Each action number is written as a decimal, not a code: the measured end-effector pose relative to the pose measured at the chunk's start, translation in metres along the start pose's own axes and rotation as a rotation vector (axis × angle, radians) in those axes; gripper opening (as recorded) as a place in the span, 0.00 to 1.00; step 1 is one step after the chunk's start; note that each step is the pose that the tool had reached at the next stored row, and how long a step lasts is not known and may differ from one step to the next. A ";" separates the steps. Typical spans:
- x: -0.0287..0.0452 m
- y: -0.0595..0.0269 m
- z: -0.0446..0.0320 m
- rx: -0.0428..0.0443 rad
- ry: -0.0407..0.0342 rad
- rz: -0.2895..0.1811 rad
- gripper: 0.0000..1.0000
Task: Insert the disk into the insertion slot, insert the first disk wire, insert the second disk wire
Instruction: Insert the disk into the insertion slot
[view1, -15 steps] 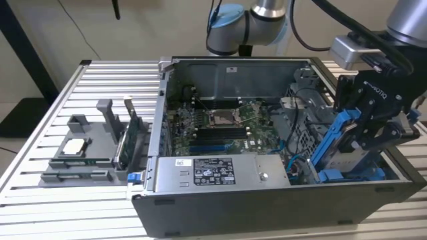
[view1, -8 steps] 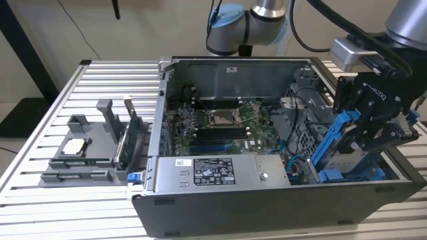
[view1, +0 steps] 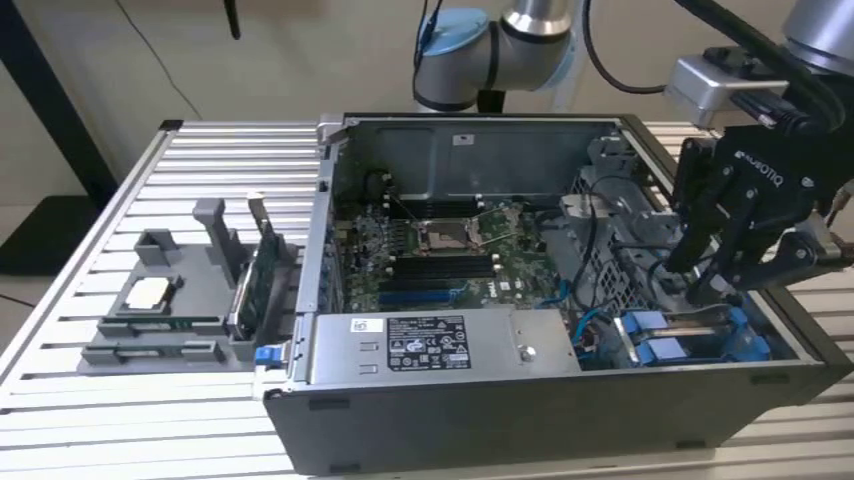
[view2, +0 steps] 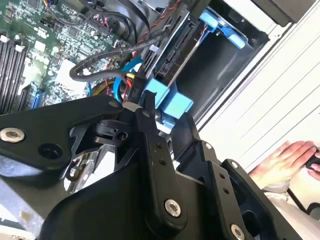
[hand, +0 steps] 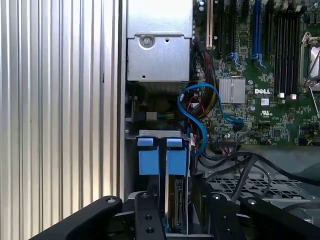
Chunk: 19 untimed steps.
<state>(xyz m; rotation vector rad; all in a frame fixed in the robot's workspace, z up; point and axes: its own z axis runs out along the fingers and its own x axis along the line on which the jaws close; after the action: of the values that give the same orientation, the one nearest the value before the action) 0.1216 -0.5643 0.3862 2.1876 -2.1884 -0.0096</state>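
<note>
Blue cables (hand: 202, 134) crowd the insertion slot (hand: 162, 134); hand's (view1: 701, 285) grip cannot be told.

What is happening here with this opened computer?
A robot arm's gripper hangs over the drive cage in a corner of an open computer case, close to its blue fittings. A disk seems to stand in one bay already. A person's hand is near, outside the case.

Grey insertion slot (view1: 698, 321), blue fittings (view1: 651, 350), green motherboard (view1: 461, 240)
</note>
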 end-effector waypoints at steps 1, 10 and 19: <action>0.0002 0.0002 -0.0041 0.0000 0.0002 0.000 0.41; -0.0032 0.0008 -0.0147 0.0003 -0.0419 -0.003 0.41; -0.0044 0.0006 -0.0089 0.0033 -0.0886 -0.085 0.41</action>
<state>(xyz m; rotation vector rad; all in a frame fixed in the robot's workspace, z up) 0.1213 -0.5596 0.3949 2.3238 -2.1381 -0.1081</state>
